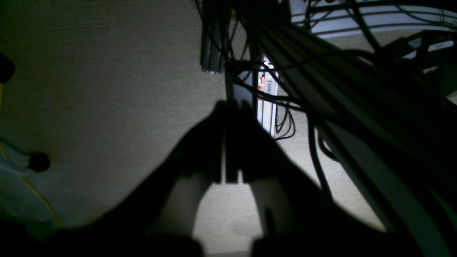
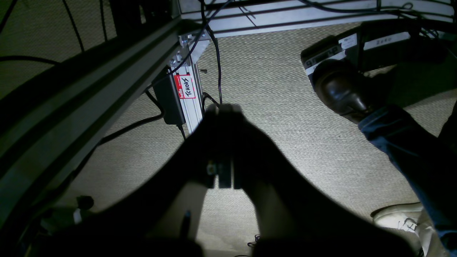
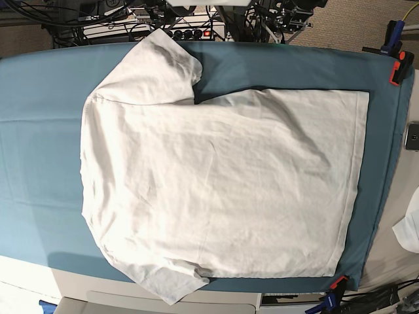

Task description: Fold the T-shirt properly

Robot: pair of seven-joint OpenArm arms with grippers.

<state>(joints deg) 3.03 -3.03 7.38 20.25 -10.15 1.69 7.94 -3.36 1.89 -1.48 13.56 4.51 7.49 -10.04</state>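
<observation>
Closest to each wrist camera you see only dark gripper fingers. Your left gripper [image 1: 228, 142] has its jaws pressed together with nothing between them, hanging over beige carpet [image 1: 107, 89] beside a tangle of cables [image 1: 303, 92] and a metal frame leg [image 1: 266, 103]. Your right gripper [image 2: 223, 142] is clenched and empty too, above the same kind of carpet; to its left you see a frame leg carrying a red-and-white name sticker [image 2: 185, 86] and a black power brick [image 2: 169, 98]. To its right, a dark shoe [image 2: 339, 91] and a jeans-clad leg [image 2: 403, 142] stand on the floor, and a pale shoe [image 2: 396, 217] shows at the near right edge.

From the base view, neither arm shows over the table. Your shirt [image 3: 222, 190] lies spread flat and unfolded on the teal cover [image 3: 39, 144], wrinkled, its hem toward the right and its shoulders toward the left. One sleeve [image 3: 157, 62] points to the far edge, the other [image 3: 163, 281] hangs slightly over the near edge. Orange clamps [image 3: 398, 69] pin the cover at the right corners, and a white scrap [image 3: 409, 229] sits at the right edge, apart from the shirt.
</observation>
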